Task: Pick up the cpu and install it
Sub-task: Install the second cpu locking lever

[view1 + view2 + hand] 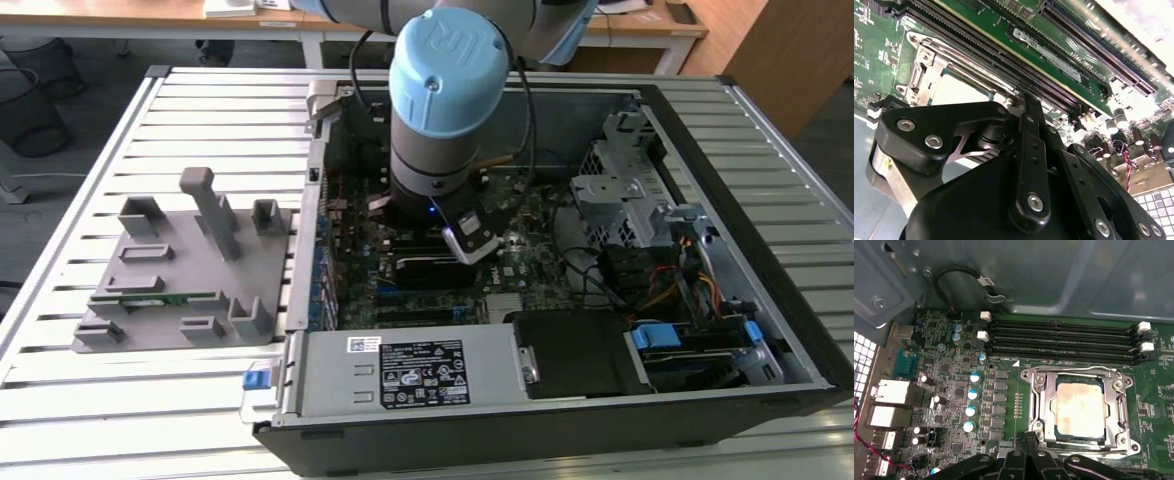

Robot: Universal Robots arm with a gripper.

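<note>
Cpu (1078, 409) is seen lying flat inside the metal socket frame (1040, 405) at the lower right of the first wrist view, its pale top plate facing up, apparently so the frame can locate it. Just beside it, the claw (1026, 442) is held at the board with its fingers drawn together on nothing. In the exterior view, the arm (447, 100) is pointed straight down into the open computer case (747, 260).

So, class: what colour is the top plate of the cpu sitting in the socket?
Silvery-white with a faint tan tint, best seen in the first wrist view: the cpu.
</note>
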